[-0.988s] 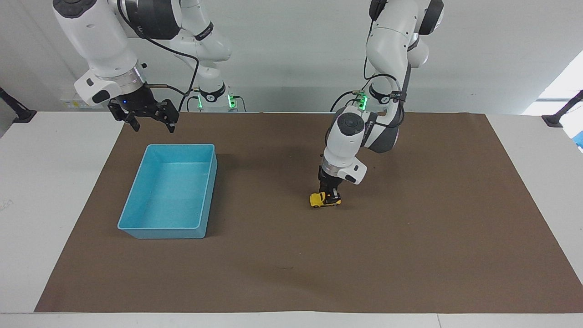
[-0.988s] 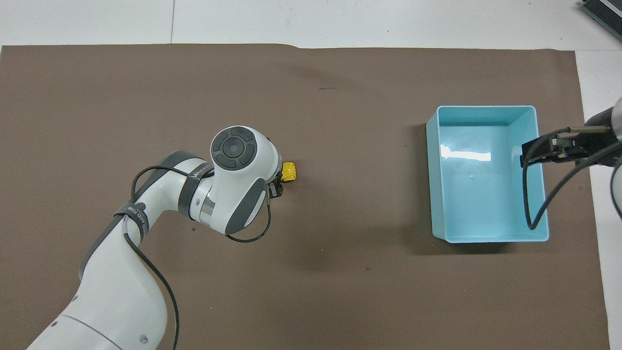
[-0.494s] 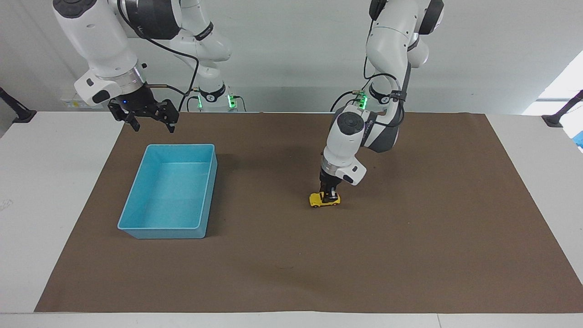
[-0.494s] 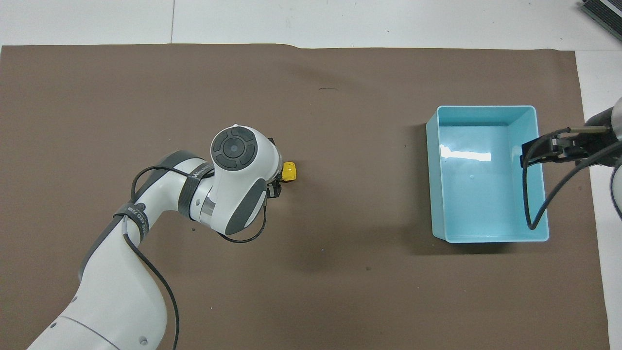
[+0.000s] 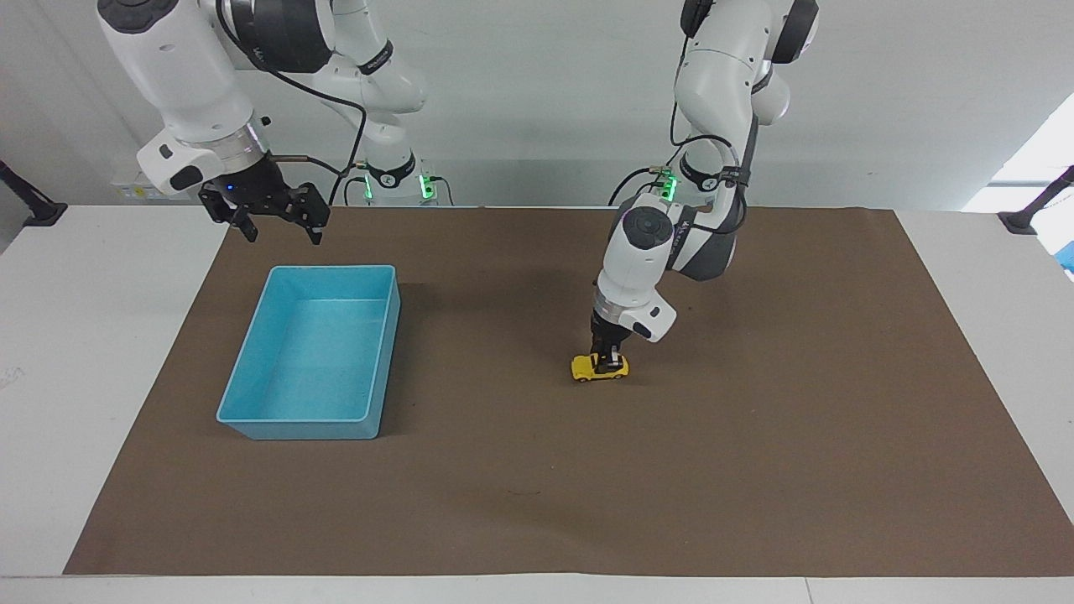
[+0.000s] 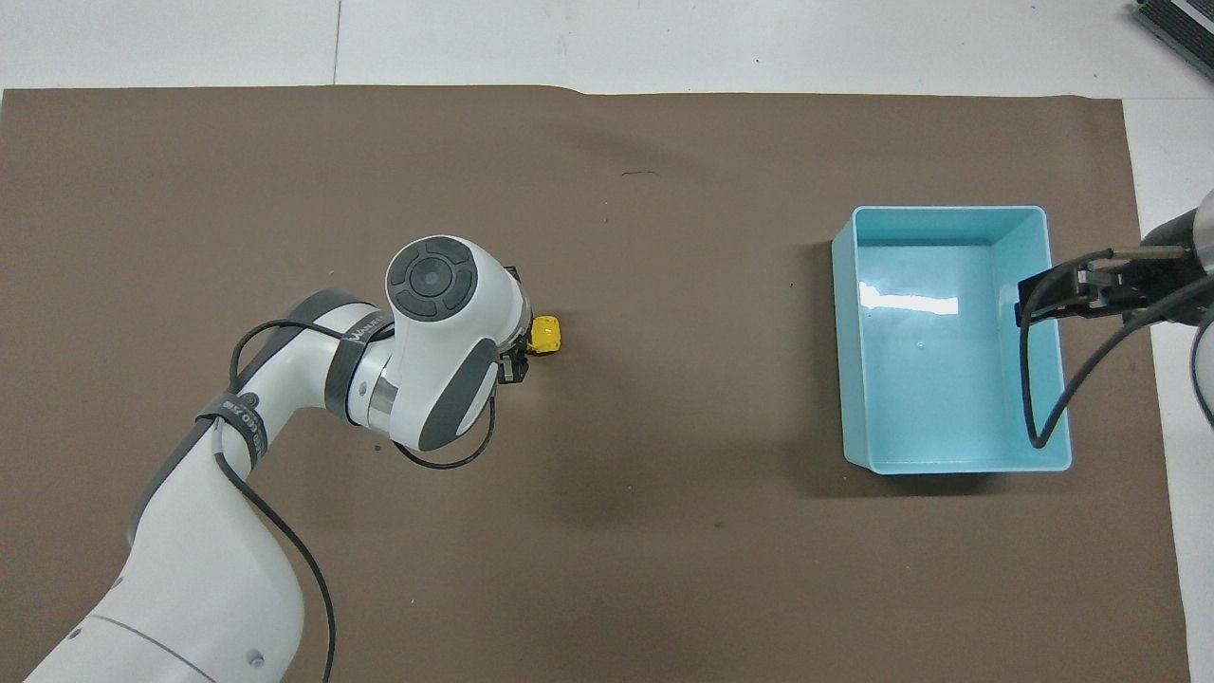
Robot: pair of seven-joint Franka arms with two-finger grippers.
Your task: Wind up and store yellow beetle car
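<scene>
The tiny bright-yellow beetle-shaped toy car is being gripped at its rear end by the left tool, whose fingertips are clenched on its body while its wheels are being kept down on the brown paper mat covering the white desk. In the overhead view only the rounded yellow nose of the car is being left uncovered by the left arm's wrist. The car is being held well apart from the light-blue rectangular plastic bin, toward the left arm's end of the desk from it. The right tool is being held released, with fingers spread, in the air over the bin; the right arm is waiting.
</scene>
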